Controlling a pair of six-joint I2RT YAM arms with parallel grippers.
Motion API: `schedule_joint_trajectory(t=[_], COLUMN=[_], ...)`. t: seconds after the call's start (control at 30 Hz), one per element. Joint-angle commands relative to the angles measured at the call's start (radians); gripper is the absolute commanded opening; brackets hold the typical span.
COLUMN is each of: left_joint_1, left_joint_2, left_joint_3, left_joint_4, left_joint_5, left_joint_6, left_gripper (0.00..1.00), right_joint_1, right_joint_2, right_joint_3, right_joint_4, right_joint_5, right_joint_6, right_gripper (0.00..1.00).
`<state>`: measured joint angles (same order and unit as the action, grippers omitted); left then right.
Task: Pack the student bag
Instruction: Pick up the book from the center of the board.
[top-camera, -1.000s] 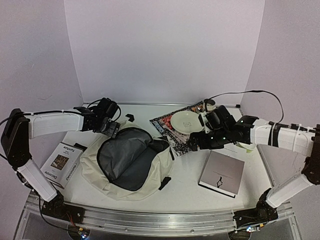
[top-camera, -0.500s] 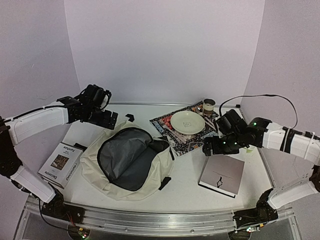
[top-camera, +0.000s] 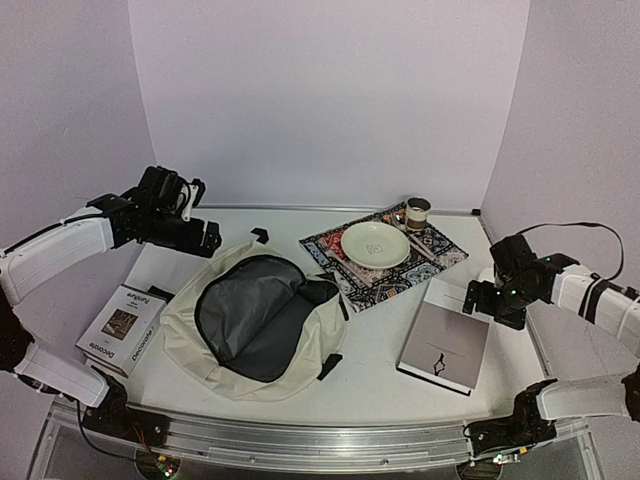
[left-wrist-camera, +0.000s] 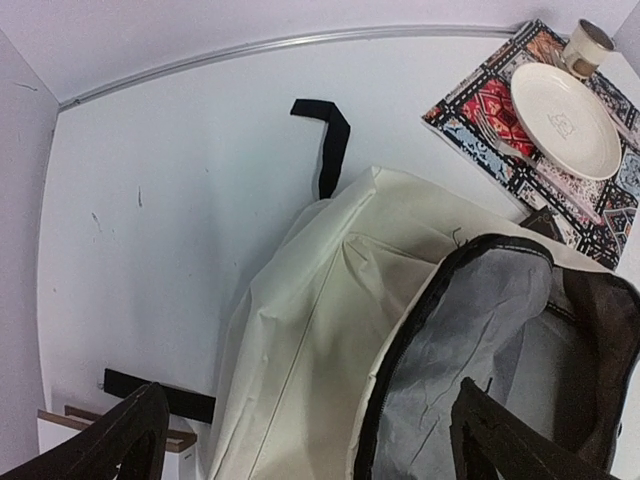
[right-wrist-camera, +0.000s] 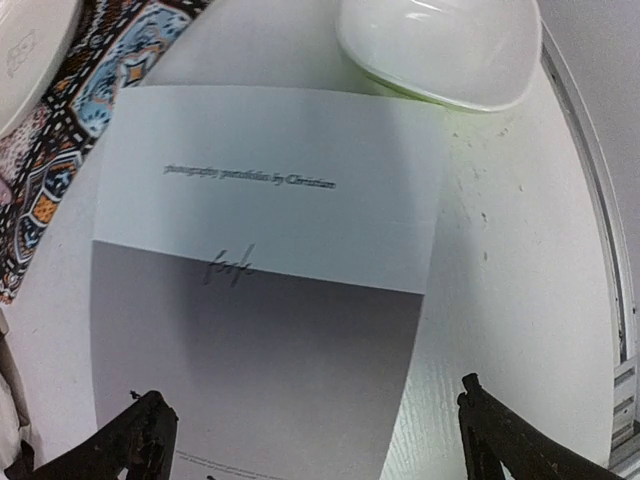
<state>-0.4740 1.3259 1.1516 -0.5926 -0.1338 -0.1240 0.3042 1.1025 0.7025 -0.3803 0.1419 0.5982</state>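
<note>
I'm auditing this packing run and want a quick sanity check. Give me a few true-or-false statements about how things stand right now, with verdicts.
1. The student bag lies unzipped, its grey lining showing. True.
2. The plate sits inside the bag. False: it is on the patterned placemat.
3. The right gripper is open above the grey-and-white book. True.
4. The left gripper is shut on a bag strap. False: it is open and holds nothing.
5. The furniture book is packed in the bag. False: it lies on the table beside the bag.
</note>
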Motion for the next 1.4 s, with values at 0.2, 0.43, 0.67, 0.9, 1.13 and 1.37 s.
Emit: schedule_joint_trajectory(t=[0.2,0.43,0.67,0.9,1.13,1.37], left_joint_1=[0.004,0.005,0.004,0.004,0.004,-0.017], left_joint_2=[-0.203,-0.204,-0.196,-0.168,-0.133,-0.134], left_joint_3=[-0.154,-0.166,-0.174,-0.162,-0.142,-0.186], left_joint_4=[0.195,0.211,0.223,0.223,0.231,0.292], left_joint_5=[-0.015,0.0,0.041,0.147,0.348,0.452], left_joint_6=[0.008,0.004,0.011,-0.001,-0.075,-0.189], left_gripper=[1.0,1.0,0.99,0.95,0.89,0.88], right_joint_1=[-0.175,-0.261,-0.29,-0.294,-0.294,-0.294], right_joint_2=[-0.06,-0.05,-0.07,-0.123,-0.115,-0.042], right_joint_3=[-0.173,-0.311,-0.365,-0.407,-0.445,-0.488], right_joint_4=[0.142,0.357,0.434,0.508,0.592,0.731], right_joint_5=[-0.173,-0.397,-0.481,-0.58,-0.625,-0.66], right_joint_6=[0.082,0.114,0.109,0.116,0.127,0.165], right_gripper=[0.98,0.91,0.63,0.41,0.3,0.3])
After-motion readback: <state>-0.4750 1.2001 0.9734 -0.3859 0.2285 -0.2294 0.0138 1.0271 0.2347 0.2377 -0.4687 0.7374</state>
